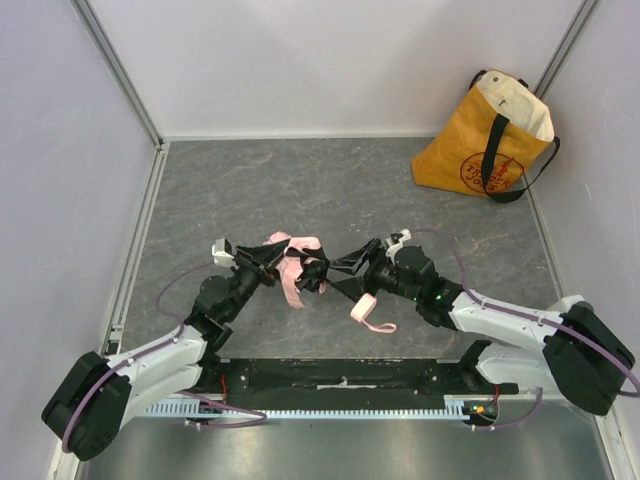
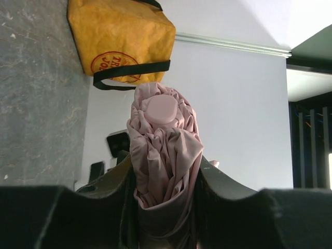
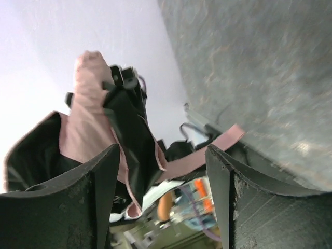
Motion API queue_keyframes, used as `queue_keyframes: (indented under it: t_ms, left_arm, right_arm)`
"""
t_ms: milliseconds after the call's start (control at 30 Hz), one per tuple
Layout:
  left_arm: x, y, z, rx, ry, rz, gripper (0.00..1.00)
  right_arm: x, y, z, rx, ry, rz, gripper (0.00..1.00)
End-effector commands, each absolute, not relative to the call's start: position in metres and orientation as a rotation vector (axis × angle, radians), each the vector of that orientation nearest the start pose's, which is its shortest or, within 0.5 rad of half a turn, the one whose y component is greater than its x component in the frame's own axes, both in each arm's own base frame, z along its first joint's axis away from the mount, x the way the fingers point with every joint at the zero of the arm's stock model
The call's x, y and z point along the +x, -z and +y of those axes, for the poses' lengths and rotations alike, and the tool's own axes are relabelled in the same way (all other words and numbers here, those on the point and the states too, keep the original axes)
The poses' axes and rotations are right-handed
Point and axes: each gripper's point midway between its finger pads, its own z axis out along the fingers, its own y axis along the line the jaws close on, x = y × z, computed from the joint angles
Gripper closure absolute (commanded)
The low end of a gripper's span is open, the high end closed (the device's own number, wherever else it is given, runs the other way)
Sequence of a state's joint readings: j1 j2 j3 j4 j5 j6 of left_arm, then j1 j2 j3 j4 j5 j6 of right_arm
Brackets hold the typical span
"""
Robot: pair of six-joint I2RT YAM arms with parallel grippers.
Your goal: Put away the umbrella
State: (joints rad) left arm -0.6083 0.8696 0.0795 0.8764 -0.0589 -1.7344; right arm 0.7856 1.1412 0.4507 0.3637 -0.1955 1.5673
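Left gripper (image 2: 165, 174) clamps the umbrella (image 2: 166, 140) between its fingers; right gripper (image 3: 163, 150) seemingly spread wide, umbrella just ahead.

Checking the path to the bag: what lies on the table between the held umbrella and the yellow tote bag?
Nothing. In the top view, only bare grey table separates the umbrella from the tote bag.

Bare floor (image 1: 300, 190) before tote bag (image 1: 487, 140)
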Motion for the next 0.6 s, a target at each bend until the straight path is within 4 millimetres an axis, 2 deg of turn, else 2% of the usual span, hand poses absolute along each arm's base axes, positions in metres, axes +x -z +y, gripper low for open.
queue_keyframes:
  t_ms: [0, 100, 200, 267, 367, 500, 567]
  left_arm:
    - [0.242, -0.290, -0.201, -0.914, 1.945, 1.243, 0.98]
    - [0.244, -0.298, -0.203, -0.890, 1.945, 1.233, 0.98]
    - [0.245, -0.305, -0.204, -0.874, 1.943, 1.216, 0.98]
    - [0.247, -0.309, -0.208, -0.854, 1.940, 1.227, 0.98]
    - [0.248, -0.315, -0.209, -0.841, 1.951, 1.213, 0.98]
    - [0.249, -0.315, -0.210, -0.838, 1.948, 1.214, 0.98]
    - [0.249, -0.316, -0.211, -0.827, 1.945, 1.220, 0.98]
  right_arm:
    - [0.188, -0.196, 0.337, 1.021, -1.885, 2.179, 0.27]
    - [0.179, -0.188, 0.342, 1.091, -1.871, 2.225, 0.26]
    - [0.176, -0.168, 0.335, 1.200, -1.801, 2.245, 0.26]
    - [0.175, -0.163, 0.335, 1.226, -1.790, 2.244, 0.27]
    - [0.167, -0.164, 0.345, 1.184, -1.824, 2.288, 0.28]
    - [0.160, -0.150, 0.346, 1.248, -1.833, 2.298, 0.41]
    - [0.157, -0.147, 0.349, 1.266, -1.857, 2.300, 0.43]
